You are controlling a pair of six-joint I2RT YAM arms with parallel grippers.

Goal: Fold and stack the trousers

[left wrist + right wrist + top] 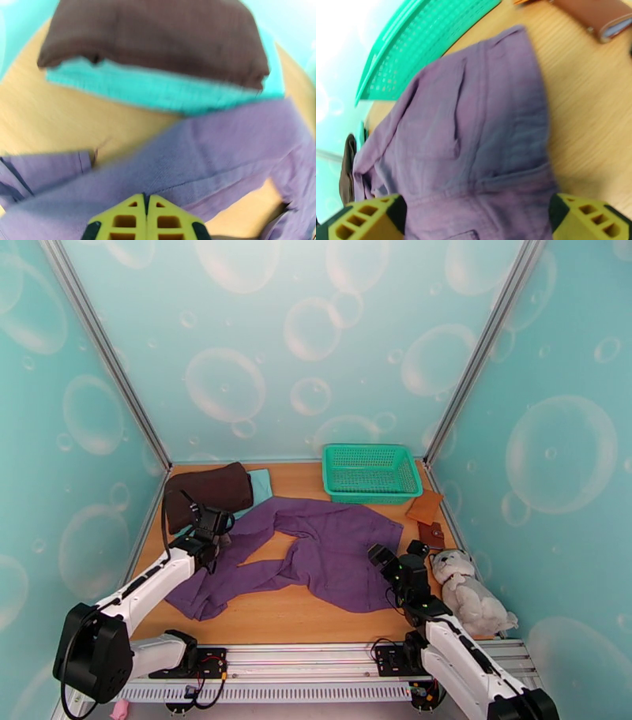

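The purple trousers (316, 548) lie spread across the middle of the wooden table, waist toward the right and legs running left. My left gripper (220, 532) hangs over the upper leg near the left edge. In the left wrist view its yellow fingers (130, 217) are shut together, tips (145, 196) down against the purple leg (205, 158); I see no fabric between them. My right gripper (397, 553) is at the waist end. In the right wrist view it is open (476, 221), fingers (363, 221) wide apart on either side of the waistband (474, 165).
A dark brown folded cloth (207, 491) lies on a light teal folded cloth (261, 481) at the back left. A green basket (370, 471) stands at the back right. Brown leather items (427, 512) and a grey plush toy (472, 594) lie along the right edge.
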